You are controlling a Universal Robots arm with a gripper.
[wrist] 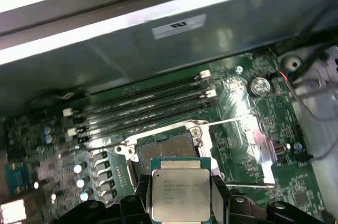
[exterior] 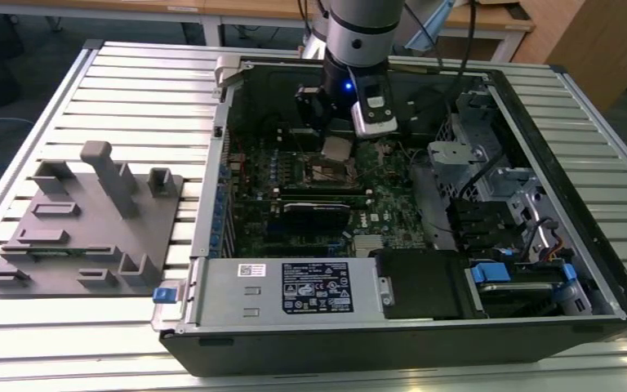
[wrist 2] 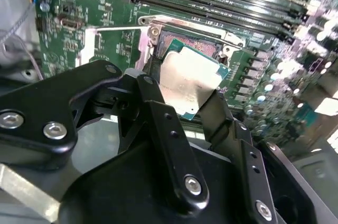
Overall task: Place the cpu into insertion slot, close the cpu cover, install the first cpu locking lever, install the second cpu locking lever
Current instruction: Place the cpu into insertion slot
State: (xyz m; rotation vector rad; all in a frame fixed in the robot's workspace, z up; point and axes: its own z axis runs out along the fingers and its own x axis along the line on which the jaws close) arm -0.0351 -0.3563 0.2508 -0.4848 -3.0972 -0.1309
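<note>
Silvery-beige metal marks the cpu (wrist 2: pixel 190 84), pinched by two opposite edges between the black fingers (wrist 2: pixel 153 102) of the gripper (wrist 2: pixel 185 96), whose jaws stand narrow around the chip. In the second wrist view the chip hangs just above the insertion slot (wrist 2: pixel 186 45), whose dark centre is bare, so I judge the first step to be under way and not finished. Beside the socket lies a silvery framed plate with a window, which looks to be the cpu cover (wrist 2: pixel 119 49), swung open. A thin wire lever (wrist 2: pixel 119 28) runs along its edge and appears released. Closing the cover and fixing both levers are therefore not yet done. In the exterior view the arm reaches down in the upper middle of the frame into an open computer case (exterior: pixel 575 204), over the green motherboard (exterior: pixel 390 196). A boxed power supply (exterior: pixel 291 286) with a label sits at the lower middle. The case rests on a slatted aluminium table (exterior: pixel 140 90), with a grey moulded fixture (exterior: pixel 85 229) at the exterior view's left. Wooden desks (exterior: pixel 259 10) line the top edge above a dark floor.
</note>
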